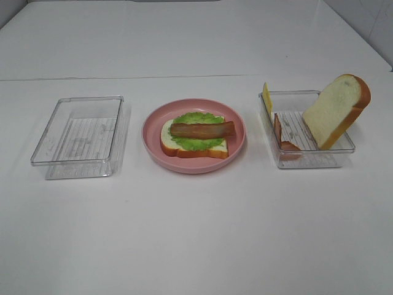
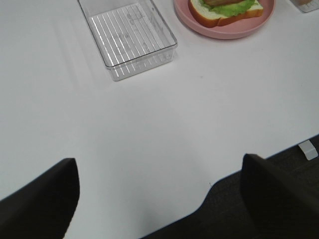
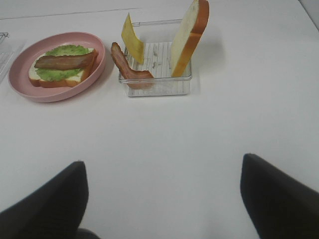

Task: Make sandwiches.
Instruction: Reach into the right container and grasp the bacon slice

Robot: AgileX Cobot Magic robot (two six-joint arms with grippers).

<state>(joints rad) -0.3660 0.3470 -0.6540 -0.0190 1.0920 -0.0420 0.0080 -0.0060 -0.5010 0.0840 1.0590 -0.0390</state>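
The half-built sandwich [image 1: 194, 136] lies on a pink plate [image 1: 194, 168]: a white bread slice, green lettuce [image 1: 195, 142] and one bacon strip [image 1: 202, 129] on top. To its right, a clear tray [image 1: 307, 161] holds a second bread slice [image 1: 336, 110] leaning upright, a yellow cheese square [image 1: 266, 97] and another bacon strip [image 1: 281, 138]. Neither gripper shows in the exterior high view. My left gripper [image 2: 159, 204] hovers open over bare table, well short of the plate [image 2: 234, 34]. My right gripper [image 3: 162, 204] is open too, well back from the tray [image 3: 159, 87], with nothing between its fingers.
An empty clear tray [image 1: 80, 138] stands left of the plate, also seen in the left wrist view [image 2: 129, 40]. The table's front edge [image 2: 259, 158] runs close under the left gripper, with dark floor beyond it.
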